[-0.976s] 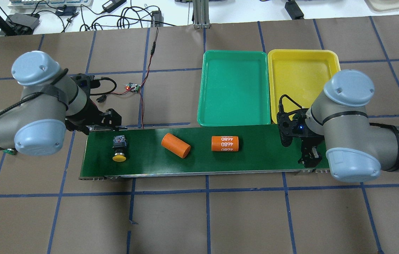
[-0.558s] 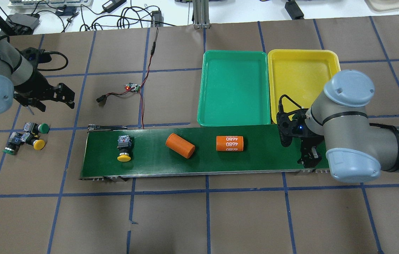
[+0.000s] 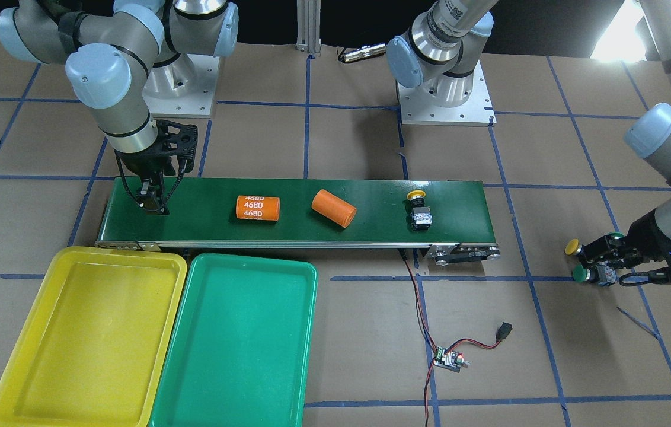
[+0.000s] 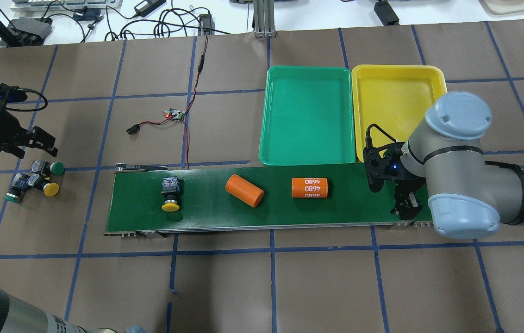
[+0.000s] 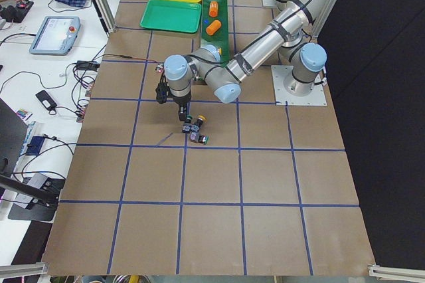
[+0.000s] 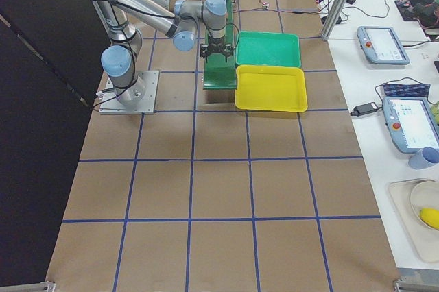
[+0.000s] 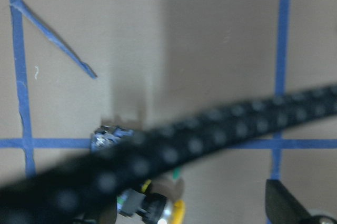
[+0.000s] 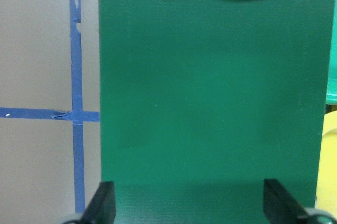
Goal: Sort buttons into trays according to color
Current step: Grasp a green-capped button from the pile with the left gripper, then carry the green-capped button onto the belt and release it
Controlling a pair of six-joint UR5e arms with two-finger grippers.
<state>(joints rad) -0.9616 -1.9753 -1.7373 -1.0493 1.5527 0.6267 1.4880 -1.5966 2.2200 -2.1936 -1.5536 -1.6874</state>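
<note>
1. Holds left fingers [image 7: 281,205] released and empty, just beside three buttons [image 4: 35,179] clustered on the bench [image 4: 243,286]: two green caps, one yellow.
2. Hangs right fingers [image 8: 107,203] released wide, grasping nothing, over the belt [image 4: 345,208] end near the yellow tray [image 4: 396,101].
3. On the belt: one yellow button [image 4: 171,192] lying on its side, well apart from both trays, then two orange cylinders [image 4: 243,190].
4. Beside the belt: green tray [image 4: 307,115] next to the yellow tray.

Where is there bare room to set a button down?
Both the green tray and yellow tray are bare. The belt is free between the marked orange cylinder and the right gripper. Crowded: three buttons clustered by the left gripper.
</note>
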